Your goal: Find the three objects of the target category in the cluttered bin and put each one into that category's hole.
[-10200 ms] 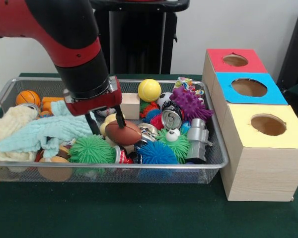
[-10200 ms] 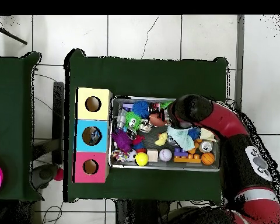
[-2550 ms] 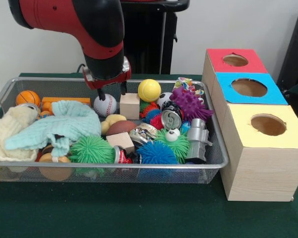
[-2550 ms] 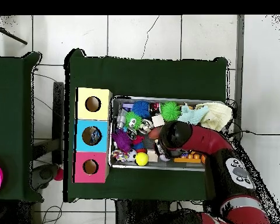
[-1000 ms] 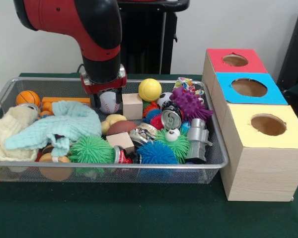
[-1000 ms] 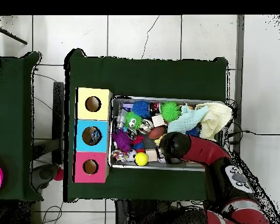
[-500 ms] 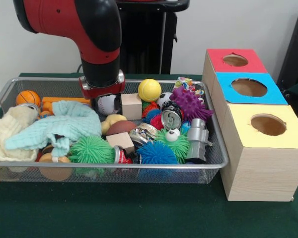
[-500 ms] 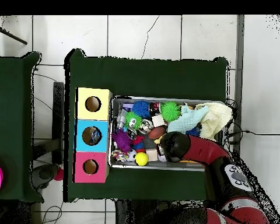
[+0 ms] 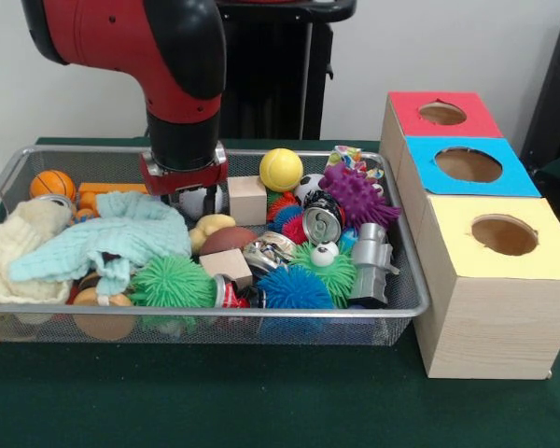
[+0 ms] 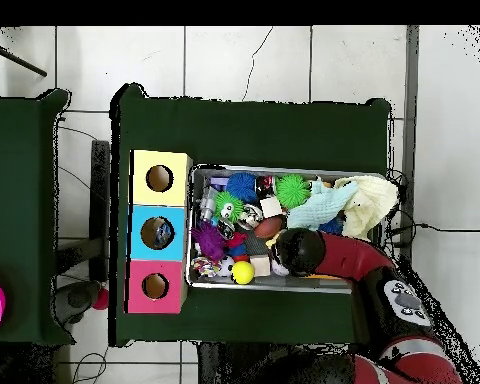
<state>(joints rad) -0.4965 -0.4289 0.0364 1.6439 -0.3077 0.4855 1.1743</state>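
The wire-mesh bin [image 9: 37, 154] holds a heap of toys and also shows in the overhead view [image 10: 274, 287]. My gripper [image 9: 189, 198] hangs low at the bin's back, right over a white baseball [image 9: 203, 200] that shows partly beneath it. In the overhead view the arm's wrist [image 10: 299, 250] hides the gripper. A yellow ball [image 9: 281, 169], a small basketball [image 9: 52, 184] and a brown football [image 9: 229, 239] also lie in the bin. The blue-panelled hole [image 9: 468, 164] is the middle one of the wooden box [image 9: 490, 317] to the right of the bin.
A wooden block [image 9: 248, 199] stands right beside the baseball. Spiky balls [image 9: 357, 196], crushed cans [image 9: 322, 222] and a grey toy [image 9: 371, 263] fill the bin's right half. Mint and cream cloths [image 9: 112, 238] cover the left. Red [image 9: 441, 113] and yellow [image 9: 504, 234] holes flank the blue one.
The gripper has come down and shifted a little to the left in the front view, now less centred over the baseball. The toys have not moved.
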